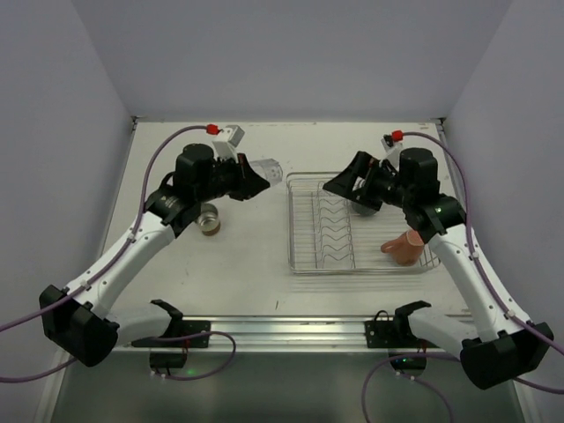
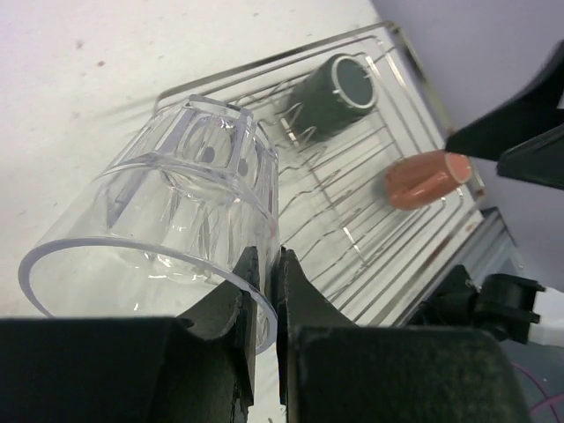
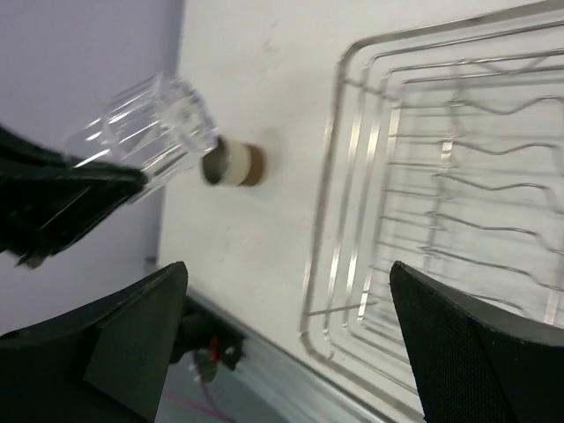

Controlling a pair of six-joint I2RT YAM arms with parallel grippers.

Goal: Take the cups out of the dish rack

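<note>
Bright even light; clear tumbler [image 2: 159, 220] glints; right wrist view blurred.

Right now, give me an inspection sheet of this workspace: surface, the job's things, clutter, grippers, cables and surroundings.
Surface: white table, a few dark specks.
Job's things: silver wire dish rack holds a dark grey mug and a salmon-pink cup, the pink one standing upside down. A cream cup with brown band sits on the table left of the rack. A clear ribbed tumbler is held off the table.
Clutter: nothing seen.
Grippers: left gripper shut on the tumbler's rim; right gripper open and empty over the rack.
Cables: purple cables run along both arms.
Surroundings: plain pale walls on three sides.
</note>
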